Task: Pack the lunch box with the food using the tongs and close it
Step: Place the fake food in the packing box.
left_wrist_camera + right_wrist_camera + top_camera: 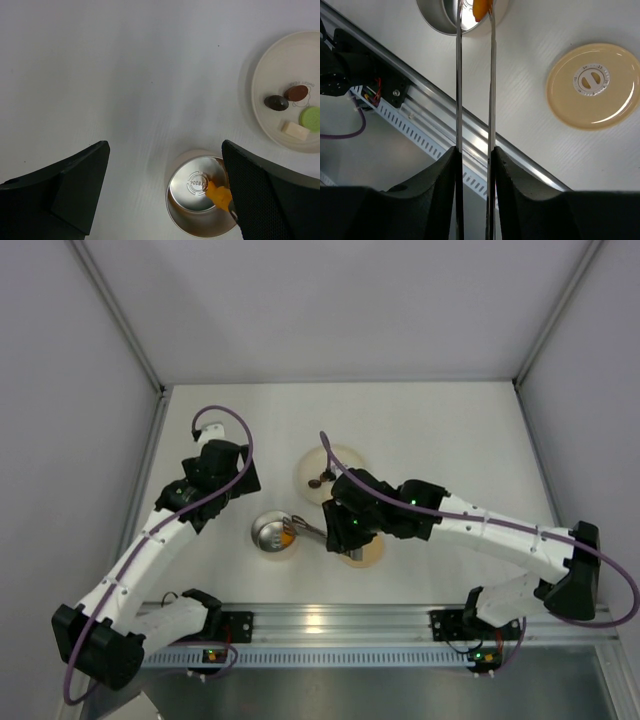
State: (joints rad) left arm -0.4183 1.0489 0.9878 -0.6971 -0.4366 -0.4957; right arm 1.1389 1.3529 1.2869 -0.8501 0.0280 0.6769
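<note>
The lunch box (274,533) stands open, a shiny steel bowl (200,227) just below my open left gripper (165,150), whose fingers hover apart above it. My right gripper (474,150) is shut on the tongs (458,75), one thin arm against each finger. The tongs' tips reach into the lunch box (440,20). An orange piece of food (481,9) sits at the right arm's tip, apart from the left arm. In the left wrist view this orange piece (219,195) rests inside the box. The tan lid (592,85) lies flat on the table beside it.
A cream plate (280,75) behind the box holds a brown piece (296,93), a dark piece (276,102), a green disc (312,119) and a cream block (295,130). The metal rail (445,115) runs along the near table edge. White walls enclose the sides.
</note>
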